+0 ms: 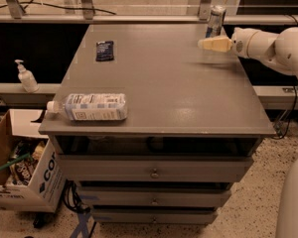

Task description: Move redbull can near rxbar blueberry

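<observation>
The redbull can stands upright at the far right edge of the grey table. The rxbar blueberry, a flat dark blue wrapper, lies at the far left of the table top. My gripper comes in from the right on a white arm, hovering just in front of the can and slightly lower in the picture. It holds nothing. A wide stretch of table top lies between the can and the bar.
A clear plastic bottle with a white label lies on its side at the table's near left edge. A soap dispenser stands on a ledge to the left. A cardboard box sits on the floor at the left. Drawers are below the table top.
</observation>
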Motion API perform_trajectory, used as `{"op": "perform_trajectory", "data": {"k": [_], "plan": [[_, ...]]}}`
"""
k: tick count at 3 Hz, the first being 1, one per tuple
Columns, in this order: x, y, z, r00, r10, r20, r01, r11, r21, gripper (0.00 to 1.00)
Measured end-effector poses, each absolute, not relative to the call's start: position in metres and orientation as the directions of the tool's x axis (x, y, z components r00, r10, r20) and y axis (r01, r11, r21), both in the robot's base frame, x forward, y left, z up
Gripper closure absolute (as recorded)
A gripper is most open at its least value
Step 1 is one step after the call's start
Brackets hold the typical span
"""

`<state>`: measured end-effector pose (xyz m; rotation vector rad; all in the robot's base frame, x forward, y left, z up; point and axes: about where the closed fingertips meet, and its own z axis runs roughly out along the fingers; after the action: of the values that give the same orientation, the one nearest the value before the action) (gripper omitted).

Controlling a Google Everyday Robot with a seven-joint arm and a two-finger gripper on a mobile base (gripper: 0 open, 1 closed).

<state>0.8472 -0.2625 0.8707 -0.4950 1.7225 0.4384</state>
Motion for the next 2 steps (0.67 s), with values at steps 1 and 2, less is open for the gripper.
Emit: {"op": "perform_trajectory", "data": {"k": [1, 2], "plan": [[0.8733, -0.2644, 0.8813, -0.125, -0.032, -0.992, -0.526, 0.85, 0.039, 0.0], [0.8722, -0.2608, 0.8791, -0.122, -0.03, -0.992, -0.534, 0.845, 0.04, 0.0]]}}
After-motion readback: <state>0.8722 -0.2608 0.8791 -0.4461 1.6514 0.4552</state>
